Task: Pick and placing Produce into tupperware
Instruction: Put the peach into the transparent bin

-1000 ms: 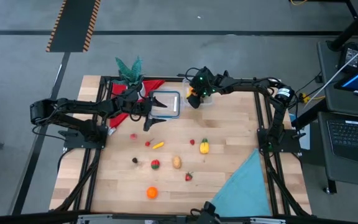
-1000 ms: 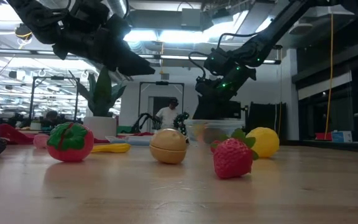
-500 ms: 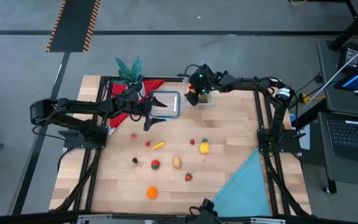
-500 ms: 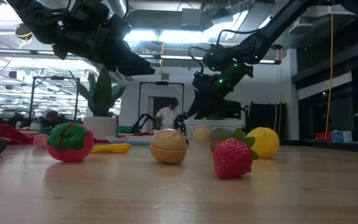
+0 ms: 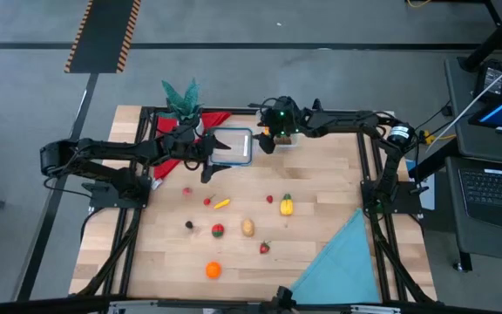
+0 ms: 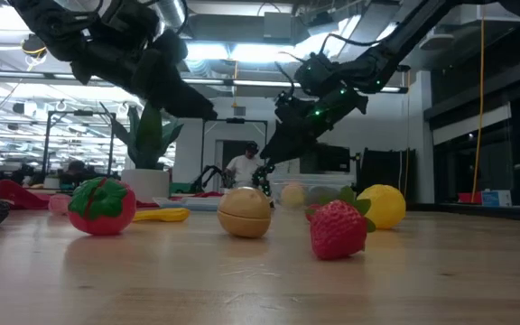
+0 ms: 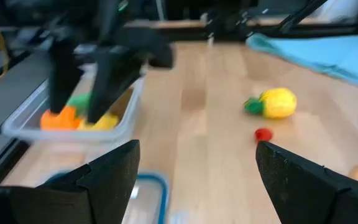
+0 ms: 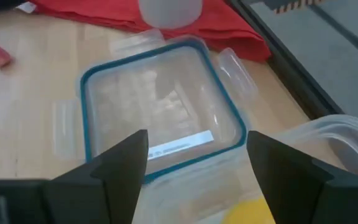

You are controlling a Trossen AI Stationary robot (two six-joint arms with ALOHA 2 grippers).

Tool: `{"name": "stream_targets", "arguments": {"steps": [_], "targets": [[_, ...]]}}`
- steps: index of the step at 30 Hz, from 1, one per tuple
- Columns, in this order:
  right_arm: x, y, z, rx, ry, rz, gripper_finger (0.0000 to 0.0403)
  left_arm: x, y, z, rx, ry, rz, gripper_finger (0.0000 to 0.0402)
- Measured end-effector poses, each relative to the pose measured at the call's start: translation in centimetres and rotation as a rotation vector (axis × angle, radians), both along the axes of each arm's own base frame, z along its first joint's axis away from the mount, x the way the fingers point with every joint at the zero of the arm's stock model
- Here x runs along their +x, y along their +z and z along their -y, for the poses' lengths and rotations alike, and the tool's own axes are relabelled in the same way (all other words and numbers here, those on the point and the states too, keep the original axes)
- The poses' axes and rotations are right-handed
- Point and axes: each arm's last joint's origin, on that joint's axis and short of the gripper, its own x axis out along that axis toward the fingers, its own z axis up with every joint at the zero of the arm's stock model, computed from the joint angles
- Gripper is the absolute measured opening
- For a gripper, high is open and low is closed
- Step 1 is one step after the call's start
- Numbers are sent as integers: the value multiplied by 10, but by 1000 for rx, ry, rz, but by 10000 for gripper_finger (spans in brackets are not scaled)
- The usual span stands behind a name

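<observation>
The clear tupperware (image 7: 73, 118) stands at the table's far edge (image 5: 288, 139) and holds orange, green and yellow produce. My right gripper (image 8: 194, 180) hovers open just above the tub's left rim (image 5: 266, 144), with nothing between its fingers. My left gripper (image 7: 197, 180) hangs open above the table left of the tub (image 5: 209, 167), pointing toward it. Loose produce lies on the table: a yellow piece with a green end (image 5: 286, 206), a tan one (image 5: 247, 228), a strawberry (image 5: 265, 248), an orange (image 5: 213, 270), a red tomato (image 5: 219, 231) and several smaller bits.
A flat clear lid with a blue rim (image 8: 160, 124) lies between the two grippers (image 5: 232, 146). A red cloth (image 5: 190, 131) and a potted plant (image 5: 181, 98) sit at the far left. A blue cloth (image 5: 347, 262) covers the near right corner.
My right gripper has risen from the tupperware and shifted a little toward the table's left, tipping its fingers up. An orange piece that showed at its fingers a second ago is in the tub below them.
</observation>
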Motion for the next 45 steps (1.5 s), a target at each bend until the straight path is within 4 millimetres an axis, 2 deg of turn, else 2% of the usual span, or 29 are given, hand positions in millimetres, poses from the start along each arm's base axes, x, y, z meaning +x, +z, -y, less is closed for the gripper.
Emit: {"name": "stream_targets", "arguments": {"steps": [8, 12, 16, 22, 25, 28, 34, 45], "targets": [[-20, 22, -24, -86, 20, 68, 274, -19, 14, 21, 55, 94, -70, 314], [-31, 25, -41, -127, 60, 116, 274, -31, 21, 38, 27, 154, -92, 314], [-45, 22, -60, -152, 87, 183, 274, -43, 17, 54, -6, 207, -187, 314], [-72, 17, -82, -218, 97, 383, 274, -53, 9, 74, -74, 255, -286, 314], [-84, 16, -93, -239, 111, 489, 274, -58, 3, 81, -117, 254, -343, 314], [-94, 8, -103, -241, 134, 522, 274, -64, -3, 86, -148, 277, -420, 314], [-97, -2, -118, -220, 184, 511, 274, -83, -10, 90, -206, 373, -609, 314], [-95, -4, -124, -190, 200, 493, 274, -86, -13, 94, -235, 427, -687, 314]]}}
